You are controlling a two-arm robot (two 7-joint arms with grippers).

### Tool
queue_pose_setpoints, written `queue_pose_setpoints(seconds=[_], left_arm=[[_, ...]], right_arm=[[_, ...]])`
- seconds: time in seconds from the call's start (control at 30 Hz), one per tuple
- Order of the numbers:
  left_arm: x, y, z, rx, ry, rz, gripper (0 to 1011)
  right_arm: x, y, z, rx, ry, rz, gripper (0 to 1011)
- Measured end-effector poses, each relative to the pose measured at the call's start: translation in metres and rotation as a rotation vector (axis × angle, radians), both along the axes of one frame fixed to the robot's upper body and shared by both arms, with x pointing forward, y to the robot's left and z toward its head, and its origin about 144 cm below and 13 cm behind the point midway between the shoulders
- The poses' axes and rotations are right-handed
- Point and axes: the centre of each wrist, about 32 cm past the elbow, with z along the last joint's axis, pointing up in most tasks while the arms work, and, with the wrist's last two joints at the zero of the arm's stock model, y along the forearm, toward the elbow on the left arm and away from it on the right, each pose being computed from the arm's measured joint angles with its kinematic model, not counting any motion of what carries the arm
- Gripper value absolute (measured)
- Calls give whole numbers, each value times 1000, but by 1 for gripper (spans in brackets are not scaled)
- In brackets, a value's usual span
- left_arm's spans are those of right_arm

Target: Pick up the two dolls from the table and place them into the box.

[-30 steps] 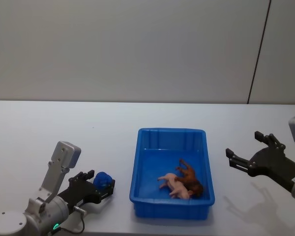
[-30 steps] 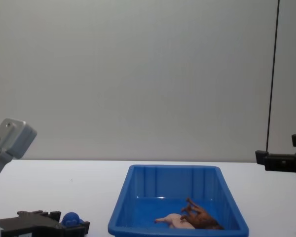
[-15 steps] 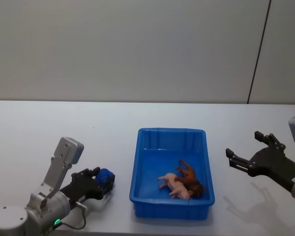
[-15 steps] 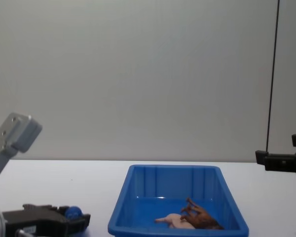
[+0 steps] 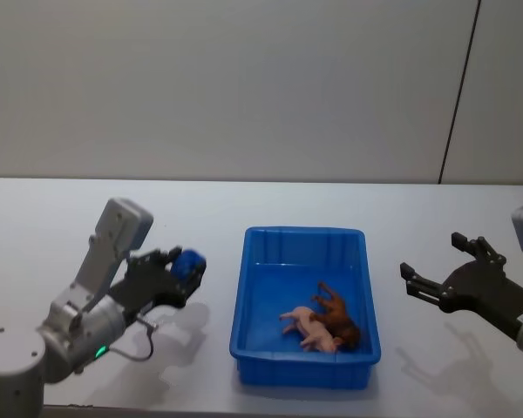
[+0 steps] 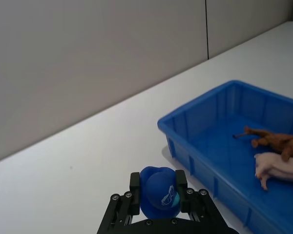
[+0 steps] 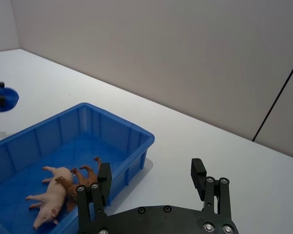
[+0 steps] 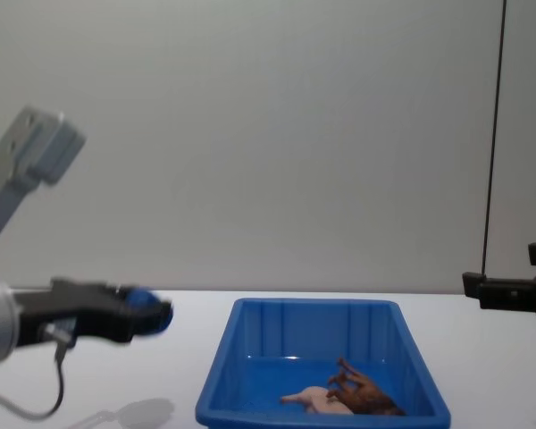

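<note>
Blue figure up in the air, two animals already in the bin

Left gripper [image 5: 185, 268] is clamped on the rounded bright-blue figure [image 5: 189, 261], holding it off the table [image 5: 87, 218] just left of the box [image 5: 303, 366], with its shadow on the tabletop underneath. From the left wrist camera the figure [image 6: 159, 191] looks like a smooth little dome, deep blue, with a pale light-blue marking on the lower front, pinched between the two black fingers [image 6: 135, 187]. In the chest view it's a small blue blob [image 8: 146, 303] at the tip of the dark gripper [image 8: 152, 315], higher than the box rim [image 8: 299, 306] and still short of it.

The box is a shallow bright-blue bin with sloping walls and a rolled rim. Inside, toward the near right corner, the pale pink animal [image 5: 307, 328] lies on its side with legs sticking out, and the brown maned lion [image 5: 338, 315] lies right against it, partly overlapping. The right wrist camera shows the same pair, pink one [image 7: 52, 199] stretched out, lion [image 7: 82, 179] tucked beside it, touching.

Right gripper [image 5: 440, 272] sits off to the right of the box above the table, fingers spread apart with nothing between them, well away from the toys.
</note>
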Motion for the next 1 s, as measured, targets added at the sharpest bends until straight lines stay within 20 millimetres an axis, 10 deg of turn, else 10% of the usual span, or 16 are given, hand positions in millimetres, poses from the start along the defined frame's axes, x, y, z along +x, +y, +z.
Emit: queue_pose_setpoints(seconds=[0.63, 1.0], left_arm=[[28, -48, 29, -60, -127, -180, 314], [41, -72, 25, -104, -140, -269, 629]], right_arm=[[0, 0, 0, 0, 0, 0, 1001], [0, 0, 0, 0, 0, 0, 1001]])
